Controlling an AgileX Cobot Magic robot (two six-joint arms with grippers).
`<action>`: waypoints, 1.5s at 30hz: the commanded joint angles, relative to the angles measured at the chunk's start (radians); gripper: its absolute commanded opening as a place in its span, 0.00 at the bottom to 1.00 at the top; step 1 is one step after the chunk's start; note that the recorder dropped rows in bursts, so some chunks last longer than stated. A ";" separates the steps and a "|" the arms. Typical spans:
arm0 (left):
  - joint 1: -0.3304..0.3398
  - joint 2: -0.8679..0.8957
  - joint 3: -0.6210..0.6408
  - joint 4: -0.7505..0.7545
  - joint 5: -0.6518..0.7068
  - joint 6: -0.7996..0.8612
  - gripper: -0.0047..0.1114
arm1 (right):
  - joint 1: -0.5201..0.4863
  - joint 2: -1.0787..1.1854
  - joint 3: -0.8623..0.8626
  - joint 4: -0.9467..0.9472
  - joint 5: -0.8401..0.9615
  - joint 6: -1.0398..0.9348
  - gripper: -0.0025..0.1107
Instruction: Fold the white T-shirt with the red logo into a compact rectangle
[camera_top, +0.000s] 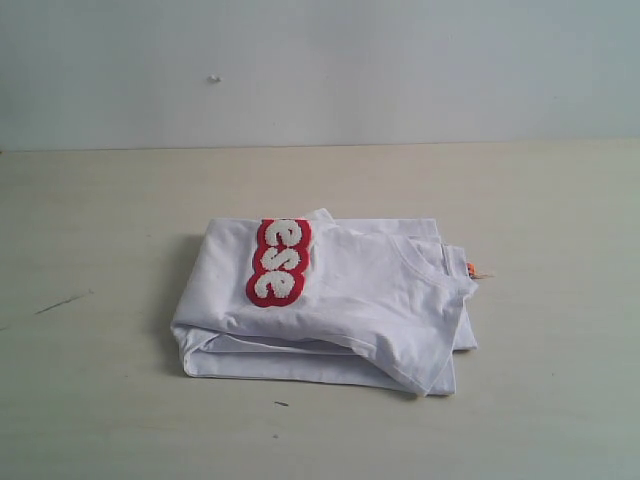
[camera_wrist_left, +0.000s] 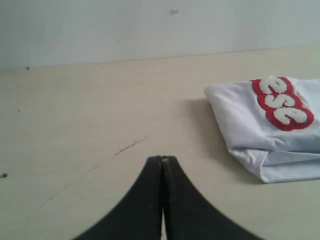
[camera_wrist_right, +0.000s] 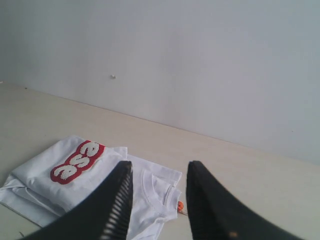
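The white T-shirt (camera_top: 340, 300) lies folded in a stacked rectangle at the middle of the table, collar and orange neck tag (camera_top: 472, 270) at its right end. On its top layer the red logo (camera_top: 279, 261) shows only the letters "ese". Neither arm appears in the exterior view. My left gripper (camera_wrist_left: 162, 159) is shut and empty, off to the side of the shirt (camera_wrist_left: 270, 135), whose logo (camera_wrist_left: 282, 103) is in view. Held back from the shirt (camera_wrist_right: 65, 185), nearly level, is my right gripper (camera_wrist_right: 159, 167), open and empty, its fingers framing the collar and tag (camera_wrist_right: 180, 205); the logo (camera_wrist_right: 77, 161) lies beyond.
A beige table (camera_top: 100, 380) carries the shirt, with a pale wall (camera_top: 320, 70) right behind it. A thin dark scratch (camera_top: 62, 302) marks the tabletop left of the shirt, and a small dark speck (camera_top: 282, 404) lies near its front edge.
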 joint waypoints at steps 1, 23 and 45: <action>0.002 -0.005 0.003 0.005 0.017 -0.007 0.04 | -0.002 -0.006 0.006 0.000 -0.003 0.000 0.34; 0.186 -0.005 0.003 0.001 0.017 -0.007 0.04 | -0.002 -0.006 0.006 0.000 -0.003 0.000 0.34; 0.186 -0.005 0.003 0.001 0.013 -0.002 0.04 | -0.008 -0.014 0.006 0.000 -0.003 0.000 0.34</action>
